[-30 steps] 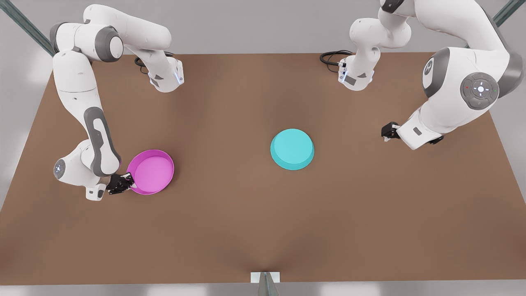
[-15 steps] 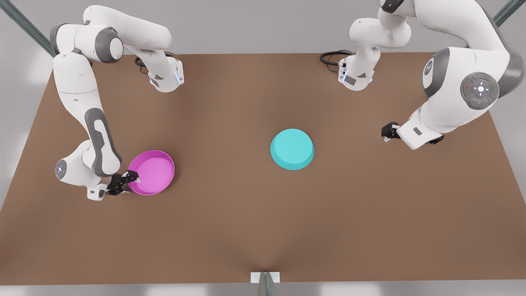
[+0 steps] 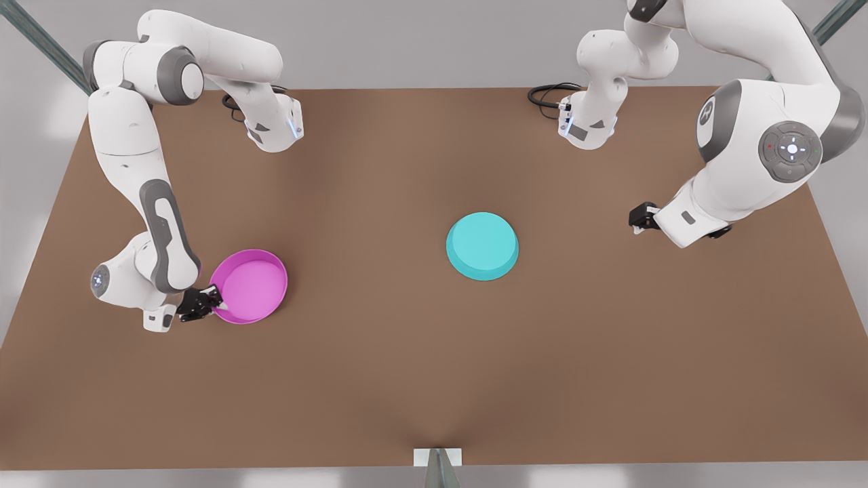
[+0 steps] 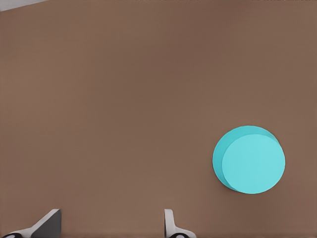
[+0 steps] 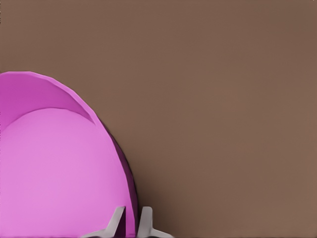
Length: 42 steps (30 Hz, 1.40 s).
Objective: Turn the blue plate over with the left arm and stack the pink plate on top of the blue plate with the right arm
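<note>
Right pincer (image 3: 214,302) pinching pink plate (image 3: 249,285) rim near tabletop (image 3: 380,379) left edge for lifting onto upside-down blue plate (image 3: 482,245); left pincer (image 4: 109,225) wide, waiting.

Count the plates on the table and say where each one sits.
2. The pink plate lies rim up at the front view's left, its rim between the right gripper's fingers. The blue plate lies upside down near the centre.

The pink plate (image 5: 54,168) runs off the right wrist view's edge. The left hand (image 3: 638,218) is mostly hidden behind its own arm in the front view.
</note>
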Each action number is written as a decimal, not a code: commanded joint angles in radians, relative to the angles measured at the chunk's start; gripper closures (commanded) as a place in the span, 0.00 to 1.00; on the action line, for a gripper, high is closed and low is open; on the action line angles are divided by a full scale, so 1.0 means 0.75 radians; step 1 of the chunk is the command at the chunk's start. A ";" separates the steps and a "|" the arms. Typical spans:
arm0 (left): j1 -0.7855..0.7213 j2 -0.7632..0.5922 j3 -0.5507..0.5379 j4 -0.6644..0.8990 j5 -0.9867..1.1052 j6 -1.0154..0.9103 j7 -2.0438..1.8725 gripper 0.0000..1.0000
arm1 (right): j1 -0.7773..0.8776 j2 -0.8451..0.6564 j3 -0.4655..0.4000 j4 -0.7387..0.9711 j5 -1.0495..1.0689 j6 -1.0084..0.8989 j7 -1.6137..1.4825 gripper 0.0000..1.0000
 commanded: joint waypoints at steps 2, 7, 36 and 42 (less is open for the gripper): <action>0.000 0.000 0.000 0.000 0.001 0.000 0.000 0.00 | -0.002 0.000 0.000 0.001 -0.002 0.003 0.001 0.79; -0.002 0.000 -0.006 0.000 0.003 -0.002 -0.020 0.00 | 0.000 -0.002 0.000 0.017 0.000 -0.001 0.015 0.79; 0.000 0.004 -0.006 0.000 0.003 0.002 -0.022 0.00 | 0.372 -0.149 0.010 0.046 0.377 -0.167 0.619 0.79; 0.000 0.012 -0.002 0.000 0.001 0.014 -0.020 0.00 | 0.477 -0.168 0.143 0.048 0.403 -0.007 0.923 0.79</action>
